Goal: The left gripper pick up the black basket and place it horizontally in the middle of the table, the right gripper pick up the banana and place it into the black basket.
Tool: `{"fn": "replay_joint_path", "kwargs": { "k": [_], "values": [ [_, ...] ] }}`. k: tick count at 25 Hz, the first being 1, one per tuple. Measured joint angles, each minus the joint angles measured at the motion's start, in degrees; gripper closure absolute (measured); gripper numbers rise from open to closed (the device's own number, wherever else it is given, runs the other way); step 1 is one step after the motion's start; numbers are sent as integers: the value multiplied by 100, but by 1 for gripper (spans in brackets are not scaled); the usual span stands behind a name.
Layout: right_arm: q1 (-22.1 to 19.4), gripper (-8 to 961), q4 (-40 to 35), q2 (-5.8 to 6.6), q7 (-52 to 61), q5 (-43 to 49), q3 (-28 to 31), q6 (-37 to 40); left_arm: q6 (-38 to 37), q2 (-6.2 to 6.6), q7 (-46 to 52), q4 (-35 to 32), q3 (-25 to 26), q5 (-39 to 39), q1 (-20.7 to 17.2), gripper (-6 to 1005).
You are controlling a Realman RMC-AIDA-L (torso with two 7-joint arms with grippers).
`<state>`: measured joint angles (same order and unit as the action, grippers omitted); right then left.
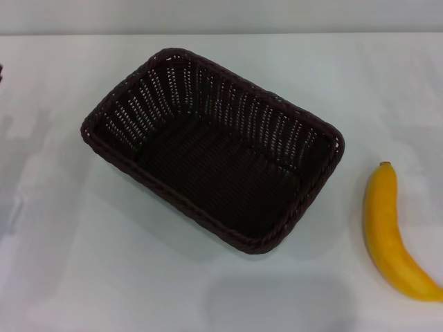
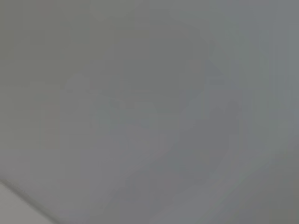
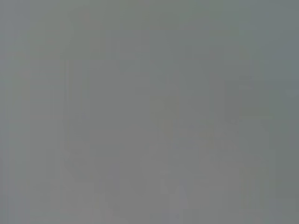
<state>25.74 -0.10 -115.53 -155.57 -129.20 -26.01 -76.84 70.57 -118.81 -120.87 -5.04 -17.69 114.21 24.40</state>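
The black basket (image 1: 208, 149) lies empty on the white table (image 1: 83, 277), set at a slant with one corner toward the far left and one toward the near right. The yellow banana (image 1: 391, 232) lies on the table to the basket's right, apart from it, its stem end pointing away from me. Neither gripper shows in the head view. Both wrist views show only a plain grey surface.
The table's far edge (image 1: 221, 34) runs along the back of the head view. A small dark thing (image 1: 1, 72) pokes in at the far left edge. A faint shadow (image 1: 277, 301) falls on the table in front of the basket.
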Motion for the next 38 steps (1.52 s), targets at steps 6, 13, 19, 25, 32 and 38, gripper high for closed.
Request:
{"fn": "replay_joint_path", "kwargs": {
  "k": [6,13,19,25,32,38],
  "values": [
    [32,109,-15,-4,0,-4,0,-5,-139,198,2267,-1530,-715,-914,38,122],
    [31,109,-72,-4,0,10,-26,-21,1,1151,4574,-2655,-2079,-1809,285,122],
    [120,109,-77,-14,0,31,-62,-43,474,2126,6503,-2828,-2666,-3699,1301,123],
    [362,109,-18,-39,0,39,-72,-13,1367,2350,7537,-3089,-2683,-6062,2388,123],
    [362,109,13,-51,0,44,-196,-13,1357,1848,7605,-3085,-2709,-7987,3255,124],
    [322,109,136,-44,0,45,-206,-58,1134,1446,7534,-3044,-2936,-8368,3442,142]
  ]
}}
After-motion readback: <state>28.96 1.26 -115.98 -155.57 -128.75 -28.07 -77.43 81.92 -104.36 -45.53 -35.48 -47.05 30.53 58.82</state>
